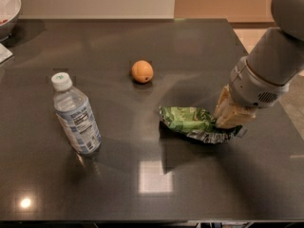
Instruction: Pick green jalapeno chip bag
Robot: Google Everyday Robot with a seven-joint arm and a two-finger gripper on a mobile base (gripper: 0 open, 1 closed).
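Green jalapeno chip bag [189,121], right end pinched in gripper [231,115], left end off dark table [57,189], bottle [76,118] and orange [142,71] apart.

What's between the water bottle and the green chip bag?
Nothing: bare table from water bottle to green jalapeno chip bag, in the camera view. The gripper grips its right end.

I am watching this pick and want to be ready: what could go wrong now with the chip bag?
1. The gripper seems to hold the green chip bag only at its right end, and the rest sticks out to the left. The crinkly foil might slip out during the lift.
2. A tight squeeze there may crush chips.
3. A wide swing to the left could knock the upright water bottle or roll the orange.
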